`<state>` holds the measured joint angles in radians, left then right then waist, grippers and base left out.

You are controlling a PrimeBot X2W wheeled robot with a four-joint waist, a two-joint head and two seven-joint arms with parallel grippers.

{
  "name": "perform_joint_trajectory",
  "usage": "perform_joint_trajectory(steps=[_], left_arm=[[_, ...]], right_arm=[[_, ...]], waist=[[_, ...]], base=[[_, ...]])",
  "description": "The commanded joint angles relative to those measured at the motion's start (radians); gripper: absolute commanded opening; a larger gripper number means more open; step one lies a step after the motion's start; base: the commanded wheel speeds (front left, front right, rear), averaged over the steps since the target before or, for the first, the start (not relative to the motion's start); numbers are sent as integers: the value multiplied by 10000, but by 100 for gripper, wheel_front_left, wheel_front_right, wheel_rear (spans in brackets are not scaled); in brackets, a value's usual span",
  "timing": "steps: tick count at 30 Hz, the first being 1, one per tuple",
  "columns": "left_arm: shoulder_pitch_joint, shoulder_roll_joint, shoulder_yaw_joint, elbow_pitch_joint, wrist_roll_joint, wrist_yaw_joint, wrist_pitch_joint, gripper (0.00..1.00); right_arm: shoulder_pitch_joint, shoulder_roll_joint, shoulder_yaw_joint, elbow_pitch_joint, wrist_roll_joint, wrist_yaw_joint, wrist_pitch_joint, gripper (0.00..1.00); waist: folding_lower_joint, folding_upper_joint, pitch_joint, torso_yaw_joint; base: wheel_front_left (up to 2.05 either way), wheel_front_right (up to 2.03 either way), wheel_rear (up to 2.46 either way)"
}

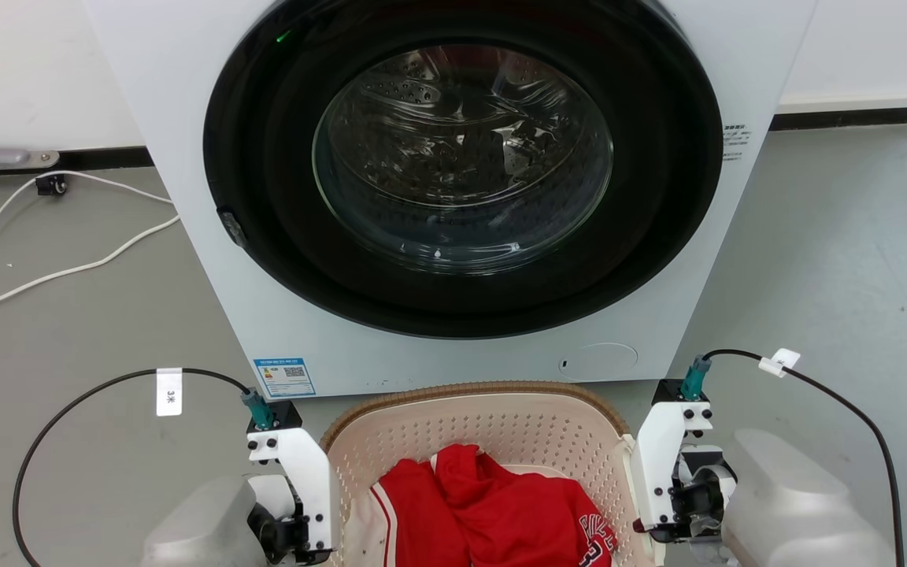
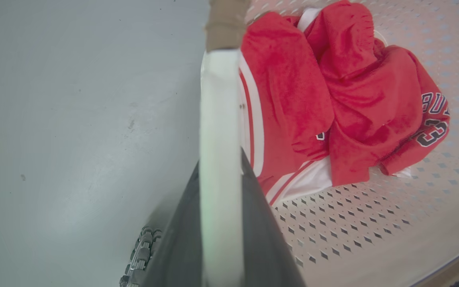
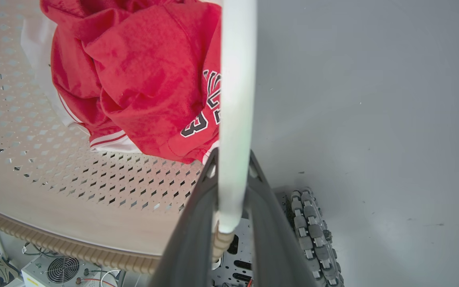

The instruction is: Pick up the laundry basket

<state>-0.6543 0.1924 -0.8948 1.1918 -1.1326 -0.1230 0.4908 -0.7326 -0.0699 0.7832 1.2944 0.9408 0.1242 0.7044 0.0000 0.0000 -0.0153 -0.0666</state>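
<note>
The laundry basket (image 1: pixel 501 429) is at the bottom centre of the head view, right in front of the washing machine (image 1: pixel 453 354). Its brown rim lies close under the machine's lower front panel. Red clothes (image 1: pixel 493 512) with white trim and dark lettering are heaped in the basket, against its pale holed floor.

In the left wrist view the left gripper (image 2: pixel 220 167) rises from the bottom centre. Its two dark fingers are pressed against either side of the basket's white handle (image 2: pixel 219 119), clamping it. The clothes (image 2: pixel 333 99) fill the upper right of that frame and bare grey floor (image 2: pixel 74 119) fills the left.

In the right wrist view the right gripper (image 3: pixel 233 155) is closed the same way on the other white handle (image 3: pixel 235 79), with one finger on each side of the strap. The clothes (image 3: pixel 142 79) are at the upper left and the brown rim (image 3: pixel 54 243) curves across the lower left. A ribbed wheel (image 3: pixel 313 235) shows just right of the fingers, at the bottom.

Whether the basket's underside touches the floor cannot be told.

In the head view the machine's round door (image 1: pixel 461 157) is shut, with the steel drum showing through the glass. A white cable (image 1: pixel 68 272) trails over the floor at the left edge.
</note>
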Motion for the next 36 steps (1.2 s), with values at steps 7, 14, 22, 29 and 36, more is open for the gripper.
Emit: perform_joint_trajectory(steps=[7,14,22,29,36], left_arm=[[-118,-411,-119,-179,-214,-137,-65,0],[-138,-398,-216,-146,-319,-136,-105,0],[-157,-377,-331,-119,-443,-138,-177,0],[-175,-379,-429,-96,-548,-138,-199,0],[-165,-392,-521,-88,-653,-138,-224,0]], right_arm=[[-47,358,84,-142,182,120,-42,0],[-19,360,162,-140,281,120,-63,0],[-26,361,255,-139,383,120,-75,0],[-30,363,326,-139,459,120,-83,0],[-27,365,390,-137,534,120,-63,0]], waist=[[0,0,-7,-16],[0,0,-22,-17],[0,0,-18,-33],[0,0,-21,-32],[0,0,-42,-26]], base=[[0,0,0],[0,0,0],[0,0,0],[0,0,0],[0,0,0]])
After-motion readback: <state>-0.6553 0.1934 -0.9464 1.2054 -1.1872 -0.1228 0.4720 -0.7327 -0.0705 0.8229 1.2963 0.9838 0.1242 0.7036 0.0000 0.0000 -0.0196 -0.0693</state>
